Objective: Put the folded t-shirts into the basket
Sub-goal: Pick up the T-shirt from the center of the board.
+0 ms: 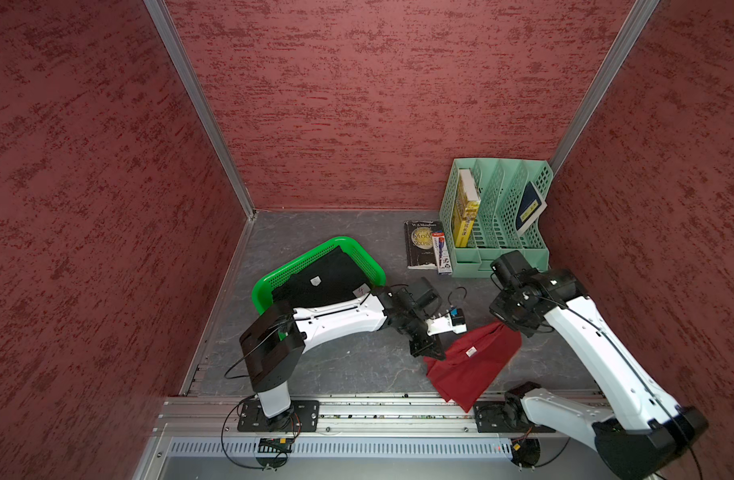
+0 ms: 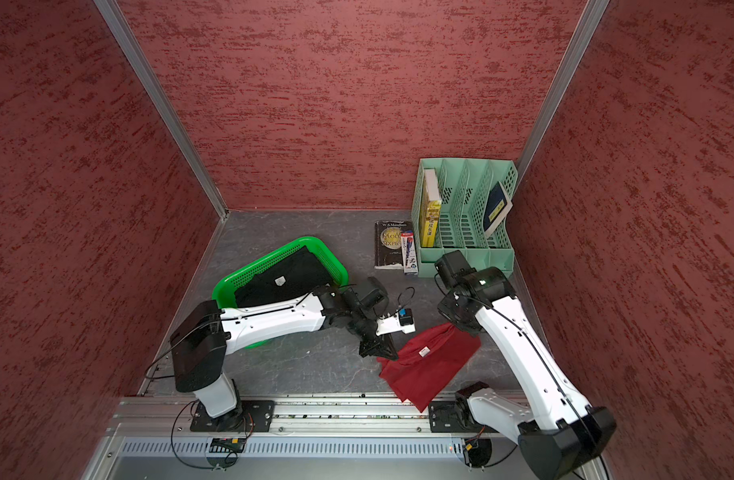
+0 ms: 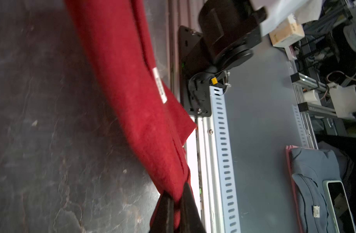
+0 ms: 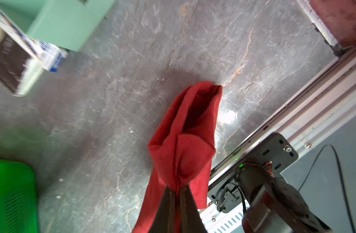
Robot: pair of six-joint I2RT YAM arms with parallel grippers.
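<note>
Right wrist view: dark red cloth t-shirt (image 4: 183,141) is clamped by left fingers (image 3: 169,213) and right fingers (image 4: 166,209), hanging bunched over the table.

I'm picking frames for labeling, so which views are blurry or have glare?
Right wrist view: the book and green basket are smeared, and a white glare spot sits on the table beside the red shirt. Left wrist view: soft, with a blown-out white strip along the rail. Both top views: sharp, evenly lit.
</note>
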